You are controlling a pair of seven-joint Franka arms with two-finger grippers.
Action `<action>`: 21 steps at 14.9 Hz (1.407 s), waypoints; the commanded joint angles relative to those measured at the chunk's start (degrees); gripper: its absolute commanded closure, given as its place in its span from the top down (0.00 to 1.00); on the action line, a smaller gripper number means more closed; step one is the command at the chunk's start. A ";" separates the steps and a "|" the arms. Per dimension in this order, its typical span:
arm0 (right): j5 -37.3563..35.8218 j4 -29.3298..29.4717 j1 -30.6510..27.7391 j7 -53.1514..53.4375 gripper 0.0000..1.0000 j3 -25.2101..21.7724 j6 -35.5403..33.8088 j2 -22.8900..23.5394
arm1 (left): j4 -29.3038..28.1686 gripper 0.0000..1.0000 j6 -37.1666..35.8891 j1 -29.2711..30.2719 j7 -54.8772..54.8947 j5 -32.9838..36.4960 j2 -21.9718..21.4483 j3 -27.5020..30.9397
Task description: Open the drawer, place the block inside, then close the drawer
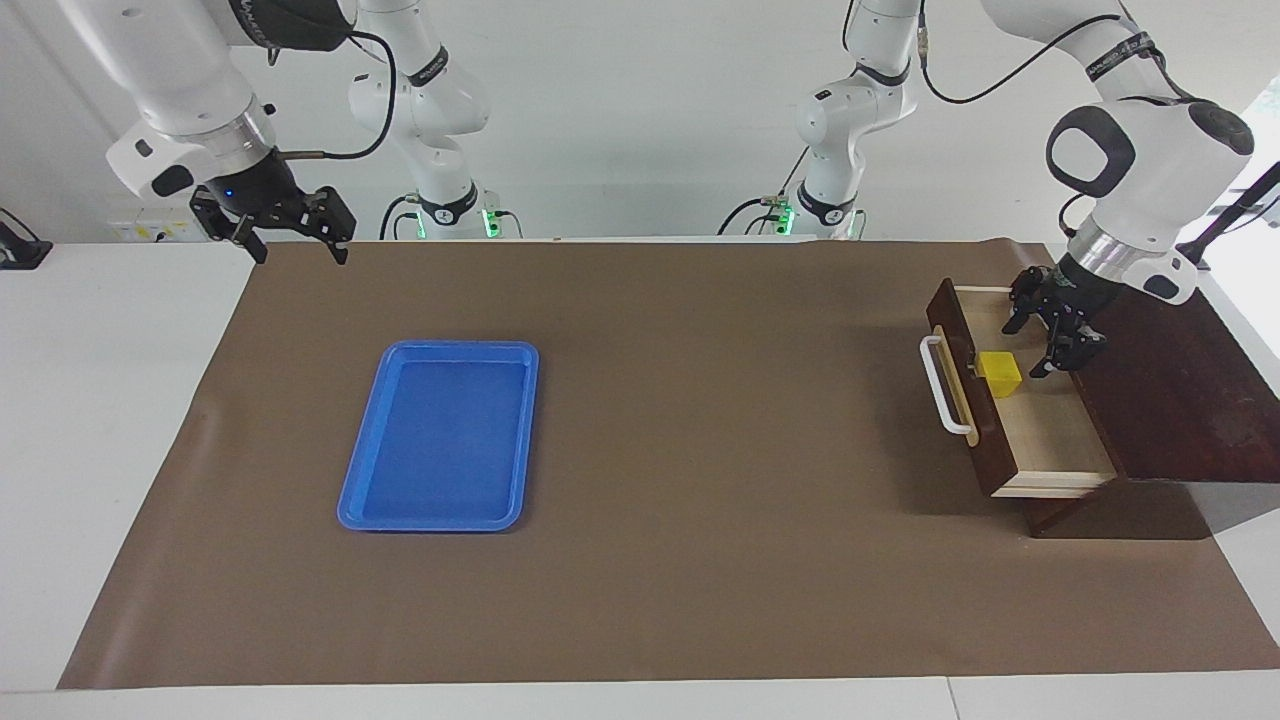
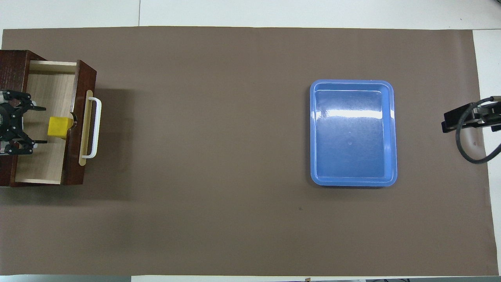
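Brown mat; yellow block (image 1: 999, 373) inside open drawer (image 1: 1060, 440).

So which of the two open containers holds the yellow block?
The wooden drawer, under the left gripper, holds the block; the blue tray holds nothing.

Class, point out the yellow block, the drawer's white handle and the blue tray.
yellow block (image 1: 999, 372), facing view, its top face.
white handle (image 2: 96, 128), overhead view, middle of the bar.
blue tray (image 1: 363, 517), facing view, its rim.
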 commanded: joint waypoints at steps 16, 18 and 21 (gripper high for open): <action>1.81 -7.97 -3.51 0.13 1.00 0.70 6.11 -1.50 | -2.16 1.00 1.89 -0.54 -3.98 17.87 2.58 0.58; 1.73 -7.97 -3.51 0.13 1.00 0.70 6.11 -1.50 | -2.16 1.00 1.89 1.22 -3.89 17.87 2.58 0.58; 1.64 -7.88 -3.51 0.04 1.00 0.70 5.93 -1.68 | -2.08 1.00 1.19 1.23 -3.72 17.87 2.57 0.58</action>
